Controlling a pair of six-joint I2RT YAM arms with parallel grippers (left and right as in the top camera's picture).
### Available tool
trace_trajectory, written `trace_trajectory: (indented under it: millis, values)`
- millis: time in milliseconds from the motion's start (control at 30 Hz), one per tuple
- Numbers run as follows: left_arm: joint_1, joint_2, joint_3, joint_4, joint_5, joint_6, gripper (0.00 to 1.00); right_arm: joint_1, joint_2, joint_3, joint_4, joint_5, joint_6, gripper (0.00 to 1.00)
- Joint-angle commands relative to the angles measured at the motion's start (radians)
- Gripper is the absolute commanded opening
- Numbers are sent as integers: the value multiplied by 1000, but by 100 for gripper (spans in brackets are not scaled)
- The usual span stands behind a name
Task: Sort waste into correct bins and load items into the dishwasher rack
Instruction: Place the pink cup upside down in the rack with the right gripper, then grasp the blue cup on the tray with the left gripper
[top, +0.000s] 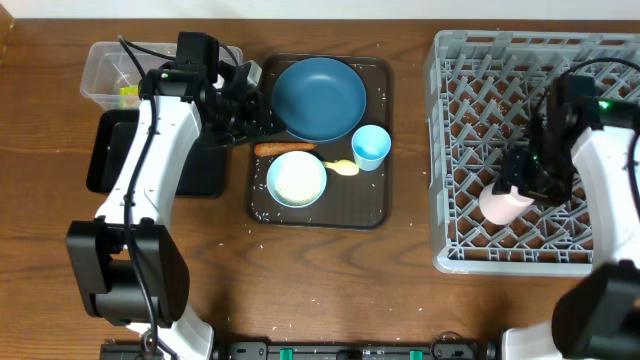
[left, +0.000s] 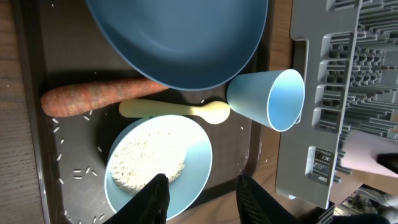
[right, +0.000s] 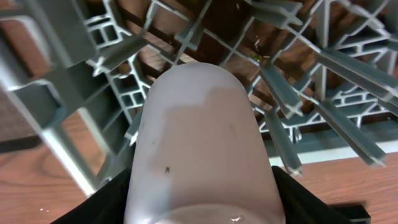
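pink cup (right: 202, 143) sits in the near-left part of the dishwasher rack (top: 510, 262), open end pointing away from the wrist cam into the pegs. Can't tell if it's seated or just above them. right gripper (top: 527, 188) is clamped on it across the side wall, one finger on each side.

Handling guess: light, stiff plastic, smooth and probably slick. The wall is hollow, so moderate squeeze only; the side-wall hold looks right. Likely risk is a peg catching the open rim and twisting the cup in the pads.

left gripper (left: 202, 199) hangs over the brown serving tray (top: 365, 205), jaws apart, nothing between them, above the carrot. carrot lies between the white bowl (left: 158, 165) holding rice and the dark blue bowl (top: 319, 97). yellow spoon (top: 342, 167) and light blue cup (top: 371, 147) are to the right on the tray. clear tub (top: 105, 75) is far left, with the black tray (top: 100, 160) just nearer than it.
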Motion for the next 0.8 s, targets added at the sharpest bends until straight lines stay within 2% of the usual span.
trace_trajectory:
  millis: [0,33,133,300,433,567,767]
  values:
    - [-2,-3,1,-3,-9,-1,38,10,41,2,2,13,11,52]
    - [-3,-2,0,-3,-9,-1,38,10,48,2,3,13,11,60]
    - [-18,-3,0,6,-16,0,38,10,56,3,10,12,19,77]
    - [-103,-2,0,55,-142,-2,38,10,37,43,3,-14,32,98]
    - [-208,-2,0,126,-323,-65,46,10,-3,93,-18,-13,29,99]
    - [-312,3,1,223,-460,-70,56,21,-64,110,-11,-14,29,99]
    - [-392,50,1,311,-492,-70,59,61,-138,110,-6,-13,29,98]
